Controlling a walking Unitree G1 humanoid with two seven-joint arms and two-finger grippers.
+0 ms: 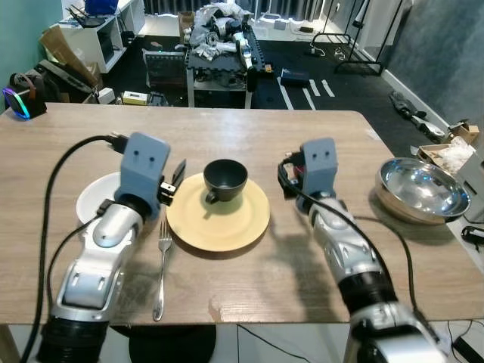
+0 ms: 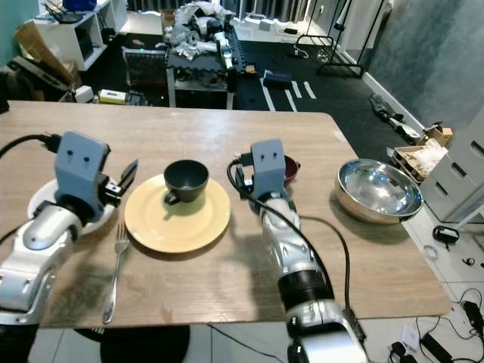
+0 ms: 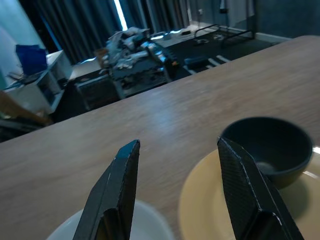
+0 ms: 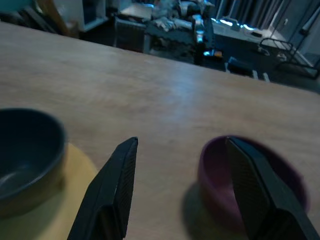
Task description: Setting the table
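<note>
So, at the far left of the pale wooden table sits a round white plate, and the left gripper hovers above its inner edge, its two black fingers spread apart and holding nothing. Just beside it lies a slim silver fork, laid lengthwise on the left of the round yellow plate, where a fork belongs in a place setting. A dark, matte cup with a small handle stands upright on that yellow plate, toward its far side, so the setting looks partly done. Next comes the right gripper, also spread and empty, pointing at a small maroon bowl that sits just past its fingertips; I judge this the likely next pick. Farther right, near the table edge, rests a wide shiny steel bowl, well apart from the rest. The right arm's black cable trails across the wood and could snag.
</note>
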